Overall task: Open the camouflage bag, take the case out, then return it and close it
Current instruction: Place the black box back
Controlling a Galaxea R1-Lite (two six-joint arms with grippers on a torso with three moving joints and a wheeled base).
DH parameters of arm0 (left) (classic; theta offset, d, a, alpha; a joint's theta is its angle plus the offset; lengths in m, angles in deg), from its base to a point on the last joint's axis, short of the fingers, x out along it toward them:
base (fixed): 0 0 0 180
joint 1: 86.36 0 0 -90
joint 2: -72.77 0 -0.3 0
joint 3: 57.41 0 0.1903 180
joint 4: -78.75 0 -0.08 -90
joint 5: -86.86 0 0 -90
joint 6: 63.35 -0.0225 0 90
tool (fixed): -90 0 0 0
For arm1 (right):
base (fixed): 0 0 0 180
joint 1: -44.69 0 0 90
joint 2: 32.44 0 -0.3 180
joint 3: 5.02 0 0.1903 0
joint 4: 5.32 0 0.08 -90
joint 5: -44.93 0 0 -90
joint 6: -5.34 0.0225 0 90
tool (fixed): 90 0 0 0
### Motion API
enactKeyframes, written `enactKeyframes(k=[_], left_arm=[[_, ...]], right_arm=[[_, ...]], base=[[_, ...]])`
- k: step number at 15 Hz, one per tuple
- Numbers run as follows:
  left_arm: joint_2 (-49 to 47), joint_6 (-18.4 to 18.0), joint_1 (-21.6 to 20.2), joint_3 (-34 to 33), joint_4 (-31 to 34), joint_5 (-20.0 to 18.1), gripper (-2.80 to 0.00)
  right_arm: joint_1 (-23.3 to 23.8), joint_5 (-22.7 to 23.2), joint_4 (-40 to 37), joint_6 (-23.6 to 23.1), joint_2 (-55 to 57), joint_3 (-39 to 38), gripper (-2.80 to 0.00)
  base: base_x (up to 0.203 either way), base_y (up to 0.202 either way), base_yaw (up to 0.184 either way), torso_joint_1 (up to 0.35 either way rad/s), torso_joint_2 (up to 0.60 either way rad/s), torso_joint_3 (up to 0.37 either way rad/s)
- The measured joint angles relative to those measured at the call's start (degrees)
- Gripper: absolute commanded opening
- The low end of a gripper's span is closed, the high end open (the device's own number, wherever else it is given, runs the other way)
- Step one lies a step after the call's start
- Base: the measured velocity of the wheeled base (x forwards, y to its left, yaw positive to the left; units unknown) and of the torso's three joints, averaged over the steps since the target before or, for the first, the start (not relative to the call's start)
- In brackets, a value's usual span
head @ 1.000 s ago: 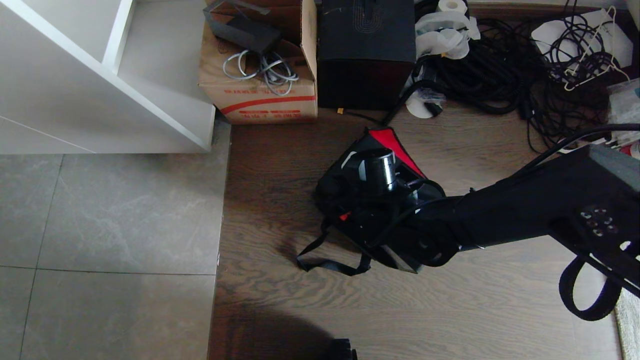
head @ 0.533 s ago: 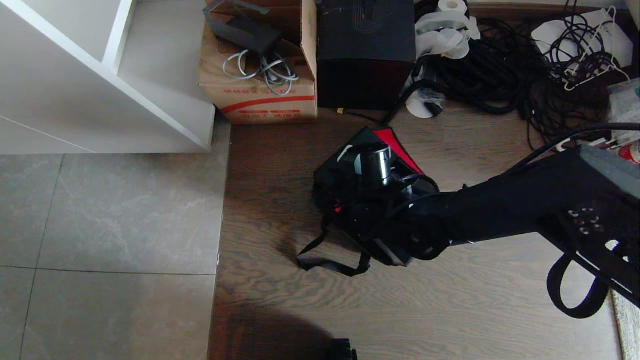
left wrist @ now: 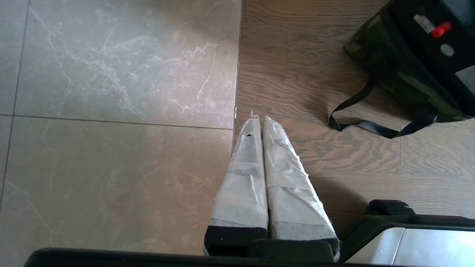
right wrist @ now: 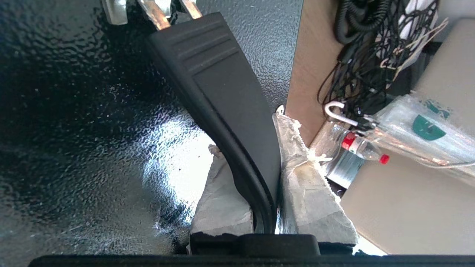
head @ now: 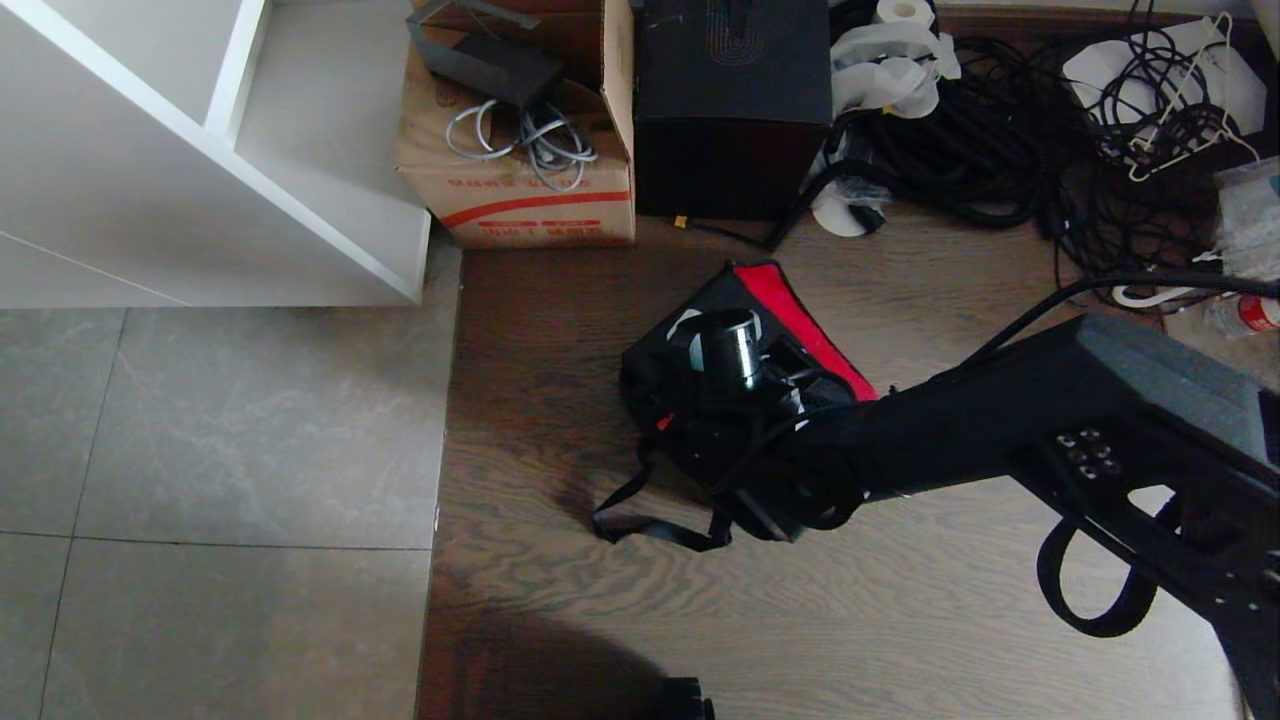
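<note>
The camouflage bag (head: pixel 640 375) lies open on the wooden floor, its red lid lining (head: pixel 800 320) folded back. In the left wrist view the bag's camouflage side (left wrist: pixel 399 83) wraps the black case (left wrist: pixel 419 40), whose small red knob (left wrist: pixel 441 29) shows at the top. My right gripper (right wrist: pixel 248 133) is shut on the case's black bar handle (right wrist: pixel 219 92), right above the case's pebbled black face (right wrist: pixel 92 111). In the head view the right wrist (head: pixel 730 350) hides the grip. My left gripper (left wrist: pixel 258 118) is parked low over the floor, shut and empty.
A cardboard box (head: pixel 520 150) and a black cube box (head: pixel 735 110) stand behind the bag. Black cables (head: pixel 1000 140) pile at the back right. A white shelf unit (head: pixel 200 150) is at the far left. The bag's strap (head: pixel 650 525) trails on the floor. A plastic bottle (right wrist: pixel 362 146) lies nearby.
My right arm has sunk and shifted a little left over the bag with the case handle held. More of the red lining now shows. The left arm has not moved.
</note>
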Motion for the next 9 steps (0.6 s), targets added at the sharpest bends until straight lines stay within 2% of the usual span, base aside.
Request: enactKeyframes(k=[9], left_arm=[[0.0,0.0,0.0,0.0,0.0,0.0,-2.8]], right_arm=[[1.4,0.1,0.1,0.8,5.9,2.5,-2.8]], base=[[0.0,0.0,0.0,0.0,0.0,0.0]])
